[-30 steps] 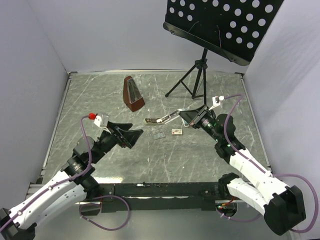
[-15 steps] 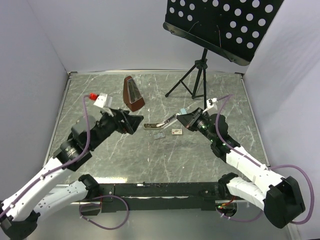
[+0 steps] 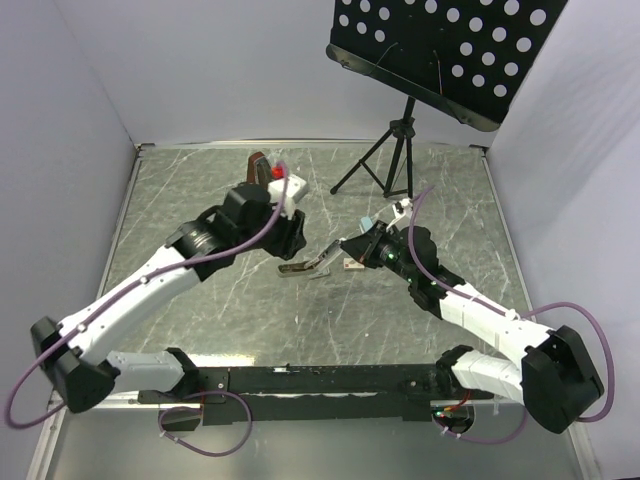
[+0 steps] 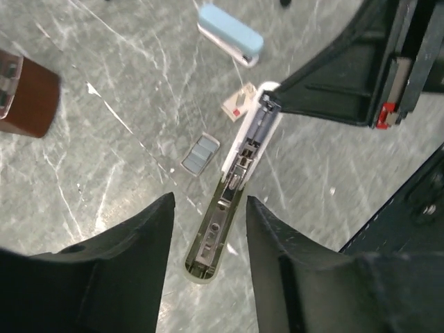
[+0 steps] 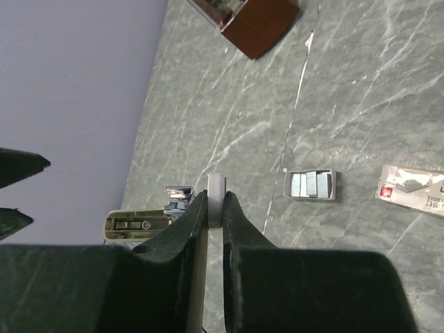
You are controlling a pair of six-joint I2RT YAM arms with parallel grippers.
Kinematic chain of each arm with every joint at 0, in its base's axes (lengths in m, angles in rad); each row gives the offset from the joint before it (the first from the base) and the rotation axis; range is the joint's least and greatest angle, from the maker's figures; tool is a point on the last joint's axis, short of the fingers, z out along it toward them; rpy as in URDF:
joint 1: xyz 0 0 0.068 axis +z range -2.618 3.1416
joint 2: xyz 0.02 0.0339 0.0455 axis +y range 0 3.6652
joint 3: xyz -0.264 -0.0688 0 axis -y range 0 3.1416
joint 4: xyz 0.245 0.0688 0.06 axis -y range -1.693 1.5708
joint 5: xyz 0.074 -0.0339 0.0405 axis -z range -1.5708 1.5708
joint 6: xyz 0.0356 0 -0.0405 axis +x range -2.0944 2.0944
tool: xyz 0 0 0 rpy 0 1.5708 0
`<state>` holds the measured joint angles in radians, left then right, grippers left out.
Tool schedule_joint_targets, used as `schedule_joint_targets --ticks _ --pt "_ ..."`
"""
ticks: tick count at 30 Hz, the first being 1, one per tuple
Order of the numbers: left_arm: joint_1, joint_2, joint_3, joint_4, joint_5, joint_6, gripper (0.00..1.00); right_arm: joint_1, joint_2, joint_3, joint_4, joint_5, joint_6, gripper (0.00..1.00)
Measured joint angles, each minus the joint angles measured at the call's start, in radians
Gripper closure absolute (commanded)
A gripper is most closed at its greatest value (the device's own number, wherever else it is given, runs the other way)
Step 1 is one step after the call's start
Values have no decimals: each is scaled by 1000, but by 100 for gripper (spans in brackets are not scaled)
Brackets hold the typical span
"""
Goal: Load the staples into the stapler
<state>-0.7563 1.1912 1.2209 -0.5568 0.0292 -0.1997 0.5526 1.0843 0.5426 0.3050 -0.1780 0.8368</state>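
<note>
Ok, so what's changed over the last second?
The left hand turned and shifted a little, its jaws now open above the open stapler. The right hand, shut on the stapler throughout, dragged it left and nearer. The staple box, metronome and music stand stayed put.

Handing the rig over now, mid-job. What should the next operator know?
Right gripper: shut on the stapler's white arm, holding it open.
Left gripper: open, hovering above the stapler's free end, not gripping.
Staple box: lying beside the stapler; no strip seen out of it.
Done: stapler opened.
Left: take a strip from the box, seat it in the channel, close the stapler.
</note>
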Motion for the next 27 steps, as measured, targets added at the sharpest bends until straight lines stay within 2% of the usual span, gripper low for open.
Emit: schedule_joint_targets --ticks 10,20,27 --pt "-78 214 101 -136 8 105 55 12 19 1 2 -7 4 100" --pt "-91 306 138 -201 4 159 55 12 19 1 10 -14 8 100" --pt "-104 333 156 -211 0 187 65 13 19 1 17 -18 11 100"
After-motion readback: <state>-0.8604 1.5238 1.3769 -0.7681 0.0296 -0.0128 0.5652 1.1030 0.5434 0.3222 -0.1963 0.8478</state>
